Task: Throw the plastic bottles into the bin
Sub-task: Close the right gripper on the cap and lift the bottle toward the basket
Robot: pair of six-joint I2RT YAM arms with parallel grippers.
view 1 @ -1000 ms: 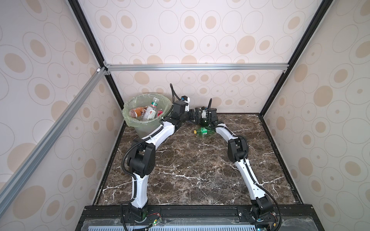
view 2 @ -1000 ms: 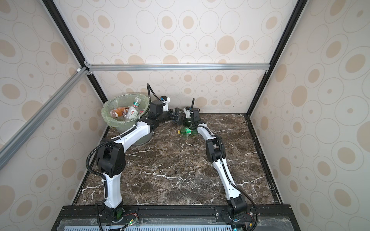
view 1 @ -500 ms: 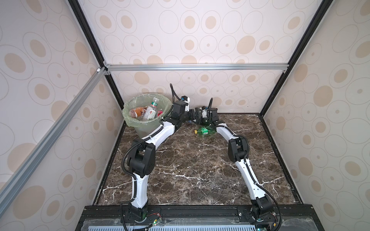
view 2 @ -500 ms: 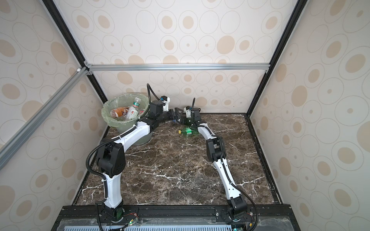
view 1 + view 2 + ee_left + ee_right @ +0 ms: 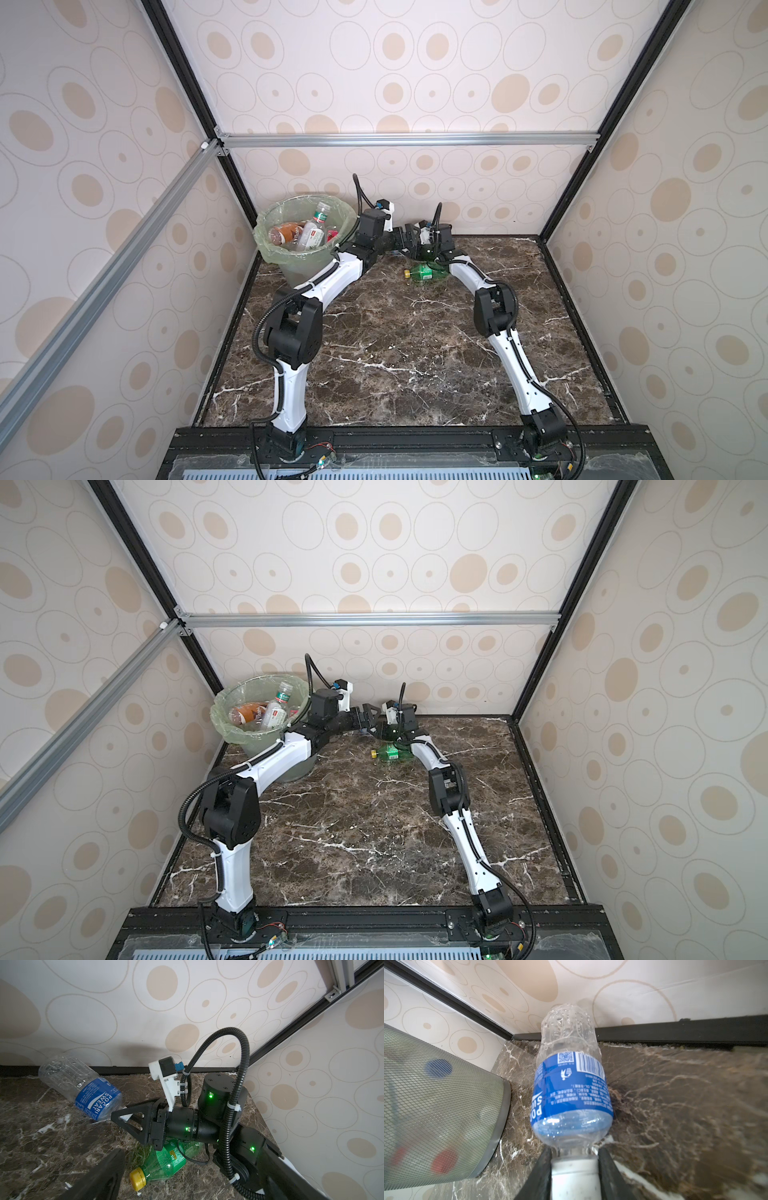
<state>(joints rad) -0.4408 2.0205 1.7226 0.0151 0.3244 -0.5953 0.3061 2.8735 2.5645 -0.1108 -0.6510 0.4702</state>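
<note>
A clear plastic bottle with a blue label lies on the marble floor near the back wall, also visible in the left wrist view. My right gripper is shut on its white cap, one finger on each side. A green bottle with a yellow cap lies on the floor under the right wrist. My left gripper hovers open just beside the right gripper, above the green bottle. The bin stands in the back left corner with several bottles inside.
The bin's wall is close beside the held bottle. The back wall and its black floor strip run just behind the bottle. Both arms meet at the back middle; the marble floor stretches toward the front.
My right gripper's jaws have come together onto the blue-labelled bottle's cap. Both arms and the green bottle have hardly moved.
</note>
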